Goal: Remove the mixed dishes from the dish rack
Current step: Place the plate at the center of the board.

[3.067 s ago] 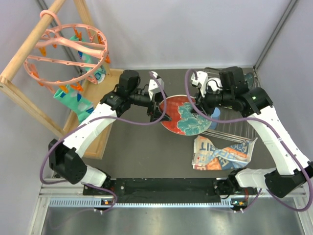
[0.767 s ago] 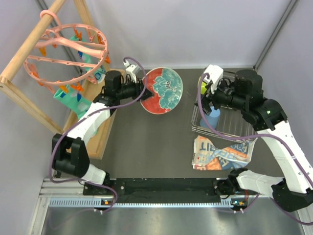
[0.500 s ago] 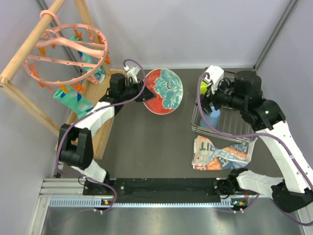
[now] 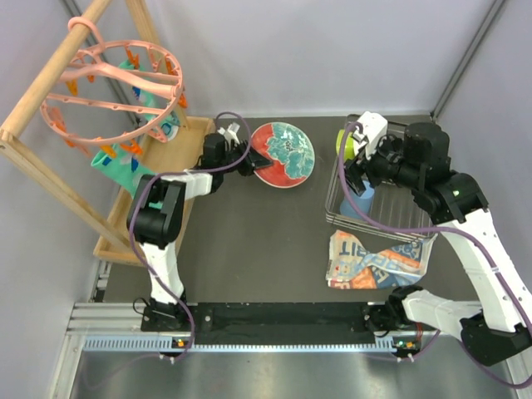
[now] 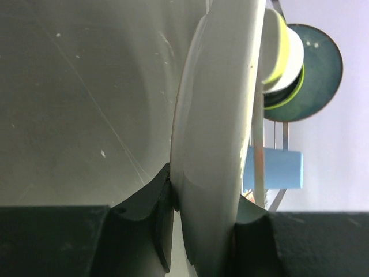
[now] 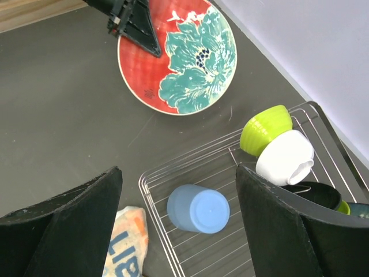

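— What is gripped by the left gripper (image 4: pixel 247 163)?

— The flowered plate (image 4: pixel 283 155), red with a teal bloom, is pinched at its left rim. In the left wrist view its pale edge is seen clamped between the two dark fingers (image 5: pixel 151 210).

— Where is that plate found?

— It is seen outside the dish rack (image 4: pixel 391 223), well to its left, over the dark table (image 4: pixel 249 241) towards the far edge. Whether it is set down or held just above the surface cannot be told.

— And the right gripper (image 6: pixel 179 170)?

— It is held above the rack's left end with its fingers spread wide, and nothing is caught between them.

— What is seen in the rack?

— A light blue cup (image 6: pixel 199 209) is seen on the wires near the left corner. A lime-green bowl (image 6: pixel 265 128) and a white bowl (image 6: pixel 285 157) are leaned together at the far end, tipped on their sides. A dark teal plate (image 5: pixel 314 69) is seen beyond them.

— Is anything placed nearby?

— A printed packet (image 4: pixel 378 259) is laid on the table just beside the rack's near side.
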`<state>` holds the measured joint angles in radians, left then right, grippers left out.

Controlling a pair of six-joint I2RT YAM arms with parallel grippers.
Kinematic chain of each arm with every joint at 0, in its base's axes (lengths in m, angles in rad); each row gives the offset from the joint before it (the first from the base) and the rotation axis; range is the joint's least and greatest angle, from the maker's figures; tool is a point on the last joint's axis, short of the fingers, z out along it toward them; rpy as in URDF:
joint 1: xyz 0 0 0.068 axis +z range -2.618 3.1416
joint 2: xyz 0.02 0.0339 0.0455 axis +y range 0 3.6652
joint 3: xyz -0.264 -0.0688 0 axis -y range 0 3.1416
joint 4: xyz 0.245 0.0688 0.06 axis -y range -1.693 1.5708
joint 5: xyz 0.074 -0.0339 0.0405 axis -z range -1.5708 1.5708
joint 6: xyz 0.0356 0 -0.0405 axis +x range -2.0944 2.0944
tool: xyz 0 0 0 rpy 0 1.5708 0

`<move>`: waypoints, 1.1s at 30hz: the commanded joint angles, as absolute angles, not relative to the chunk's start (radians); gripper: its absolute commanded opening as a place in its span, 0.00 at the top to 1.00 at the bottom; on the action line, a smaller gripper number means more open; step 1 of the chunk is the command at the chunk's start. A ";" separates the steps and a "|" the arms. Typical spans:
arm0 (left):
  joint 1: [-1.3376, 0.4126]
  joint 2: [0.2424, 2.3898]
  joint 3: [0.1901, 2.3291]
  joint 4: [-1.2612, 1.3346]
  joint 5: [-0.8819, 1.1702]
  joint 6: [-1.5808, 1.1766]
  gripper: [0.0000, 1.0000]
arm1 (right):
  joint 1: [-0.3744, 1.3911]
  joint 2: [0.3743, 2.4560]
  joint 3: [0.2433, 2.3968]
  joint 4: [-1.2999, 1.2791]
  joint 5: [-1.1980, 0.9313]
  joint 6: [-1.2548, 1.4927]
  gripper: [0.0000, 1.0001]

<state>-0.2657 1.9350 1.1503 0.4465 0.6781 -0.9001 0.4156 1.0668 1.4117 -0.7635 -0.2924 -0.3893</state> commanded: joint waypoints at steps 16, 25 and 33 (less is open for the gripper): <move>-0.241 2.246 1.511 0.772 0.779 -1.170 1.00 | 0.342 1.012 1.356 -0.727 -0.307 -0.399 0.21; -0.235 2.299 1.586 0.674 0.778 -1.135 1.00 | 0.341 1.017 1.364 -0.735 -0.313 -0.400 0.21; -0.235 2.336 1.632 0.603 0.769 -1.108 1.00 | 0.339 1.016 1.367 -0.741 -0.305 -0.407 0.21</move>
